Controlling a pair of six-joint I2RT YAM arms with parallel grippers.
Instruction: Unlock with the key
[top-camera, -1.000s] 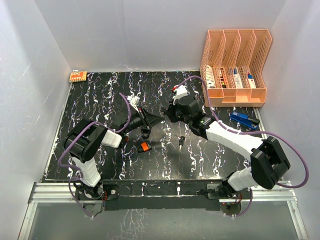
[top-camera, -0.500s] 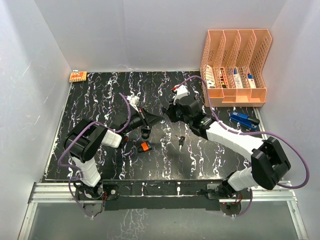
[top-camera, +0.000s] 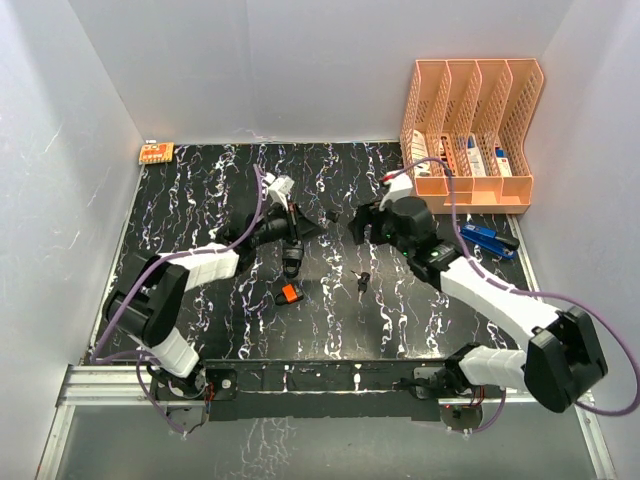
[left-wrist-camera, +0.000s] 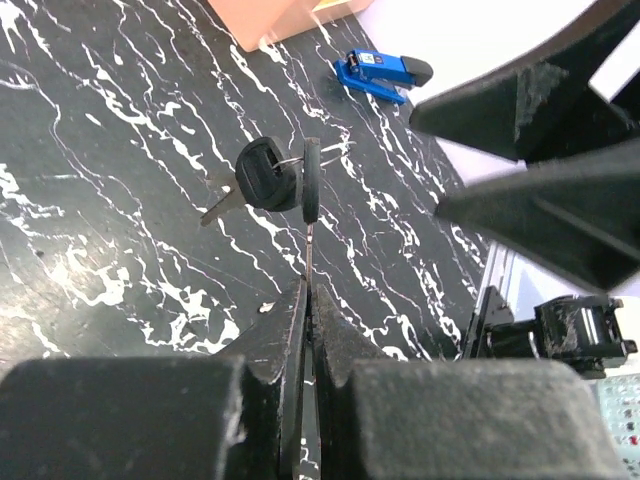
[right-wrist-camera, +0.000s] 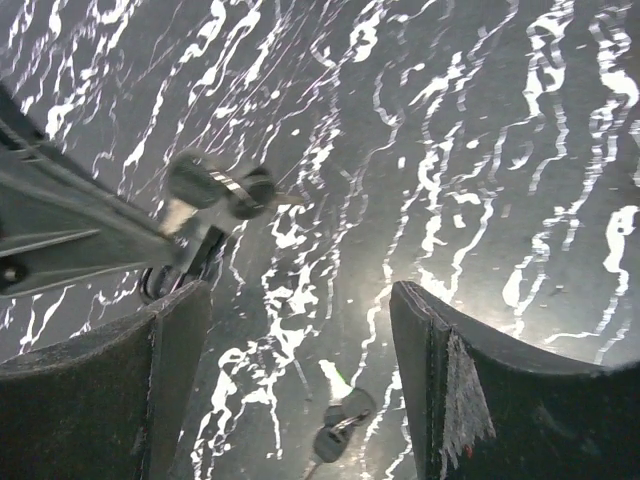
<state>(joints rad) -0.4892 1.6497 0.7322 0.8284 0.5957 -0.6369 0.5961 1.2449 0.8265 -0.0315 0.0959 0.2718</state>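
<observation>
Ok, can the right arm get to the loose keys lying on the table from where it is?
Probably yes. The right gripper is open, the loose keys lie close by it with nothing over them, and the left gripper sits off to one side, shut on its own key.

We see a black worktop (top-camera: 170, 210) veined with white, walled in by pale panels on three sides. In its far right corner stands a peach file rack (top-camera: 470, 100) with four slots, small packets tucked in their bottoms. Just in front of the rack, near the right edge, lies a blue stapler (top-camera: 487, 238). In the far left corner a small orange card (top-camera: 156, 153) lies flat. Near the middle we find a small bunch of keys (top-camera: 362, 279), and to its left, apart from it, an orange-and-black piece (top-camera: 289, 293). Just beyond that piece sits a dark padlock (top-camera: 291, 263); we cannot tell whether it rests on the surface.
</observation>
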